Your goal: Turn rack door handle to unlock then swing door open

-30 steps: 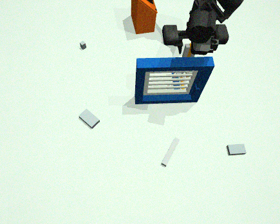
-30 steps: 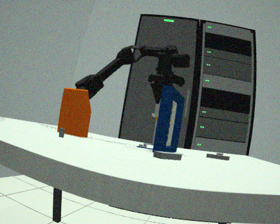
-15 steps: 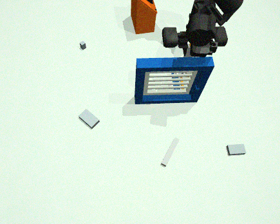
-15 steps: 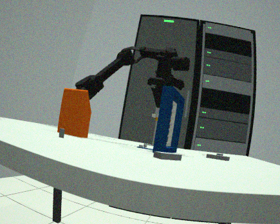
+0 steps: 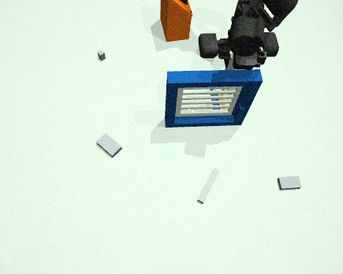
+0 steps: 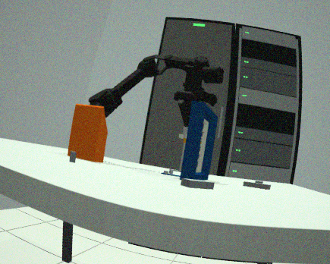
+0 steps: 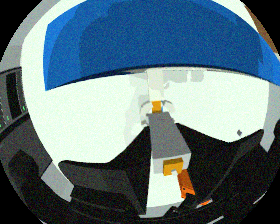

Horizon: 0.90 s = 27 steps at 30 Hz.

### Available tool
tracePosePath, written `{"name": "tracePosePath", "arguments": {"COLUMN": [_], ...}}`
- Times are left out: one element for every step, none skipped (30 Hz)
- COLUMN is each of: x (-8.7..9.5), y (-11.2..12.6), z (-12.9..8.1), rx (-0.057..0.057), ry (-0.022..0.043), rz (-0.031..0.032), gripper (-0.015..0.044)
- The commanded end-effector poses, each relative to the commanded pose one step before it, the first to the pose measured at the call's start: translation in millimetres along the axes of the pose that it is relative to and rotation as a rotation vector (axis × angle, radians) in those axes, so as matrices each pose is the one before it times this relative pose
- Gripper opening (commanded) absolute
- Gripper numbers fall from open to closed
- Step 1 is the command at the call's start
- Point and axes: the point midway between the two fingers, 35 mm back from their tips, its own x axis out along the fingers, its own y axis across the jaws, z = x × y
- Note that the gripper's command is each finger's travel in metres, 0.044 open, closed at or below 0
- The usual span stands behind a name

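The blue rack frame [image 5: 173, 76] [image 6: 193, 148] [image 7: 156, 40] stands upright on the table, with slatted panels showing through its opening. The pale door [image 6: 183, 152] is a thin panel on the arm's side of the frame and looks closed against it. The upright grey handle [image 7: 167, 137] with yellow parts is on that side. My gripper [image 5: 242, 64] [image 6: 186, 122] [image 7: 161, 128] points down behind the frame and is shut on the handle, one black finger on each side. The lower part of the handle is mostly hidden in the top and exterior views. Its exact turn angle is hard to tell.
The orange pedestal [image 5: 177, 25] [image 6: 86, 133] stands under the arm's base. A small grey cube [image 5: 102, 55] [image 6: 72, 156] [image 7: 239, 132] lies in front of it. Two flat grey blocks [image 5: 109, 145] [image 5: 289, 183] and a thin strip [image 5: 209, 185] lie on the frame's far side from the arm.
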Motion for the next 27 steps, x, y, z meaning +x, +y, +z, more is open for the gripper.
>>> {"name": "tracePosePath", "arguments": {"x": [1.43,0.0,0.0,0.0,0.0,0.0,0.0,0.0,0.0,0.0,0.0,0.0,0.0,0.0,0.0,0.0,0.0,0.0,0.0,0.0,0.0,0.0,0.0,0.0,0.0,0.0,0.0], "y": [0.2,0.0,0.0,0.0,0.0,0.0,0.0,0.0,0.0,0.0,0.0,0.0,0.0,0.0,0.0,0.0,0.0,0.0,0.0,0.0,0.0,0.0,0.0,0.0,0.0,0.0,0.0], "z": [-0.84,0.0,0.0,0.0,0.0,0.0,0.0,0.0,0.0,0.0,0.0,0.0,0.0,0.0,0.0,0.0,0.0,0.0,0.0,0.0,0.0,0.0,0.0,0.0,0.0,0.0,0.0], "rx": [-0.0666,-0.0493,-0.0493,-0.0493,-0.0493,-0.0493,-0.0493,-0.0493,-0.0493,-0.0493,-0.0493,-0.0493,-0.0493,-0.0493,-0.0493,-0.0493,-0.0493,-0.0493,-0.0493,-0.0493,-0.0493,-0.0493,-0.0493,-0.0493,-0.0493,-0.0493,-0.0493], "ry": [0.00311,0.0,0.0,0.0,0.0,0.0,0.0,0.0,0.0,0.0,0.0,0.0,0.0,0.0,0.0,0.0,0.0,0.0,0.0,0.0,0.0,0.0,0.0,0.0,0.0,0.0,0.0], "rz": [0.00129,0.0,0.0,0.0,0.0,0.0,0.0,0.0,0.0,0.0,0.0,0.0,0.0,0.0,0.0,0.0,0.00001,0.00001,0.00001,0.00001,0.00001,0.00001,0.00001,0.00001,0.00001,0.00001,0.00001], "gripper": [0.0014,0.0014,0.0014,0.0014,0.0014,0.0014,0.0014,0.0014,0.0014,0.0014,0.0014,0.0014,0.0014,0.0014,0.0014,0.0014,0.0014,0.0014,0.0014,0.0014,0.0014,0.0014,0.0014,0.0014,0.0014,0.0014,0.0014]}}
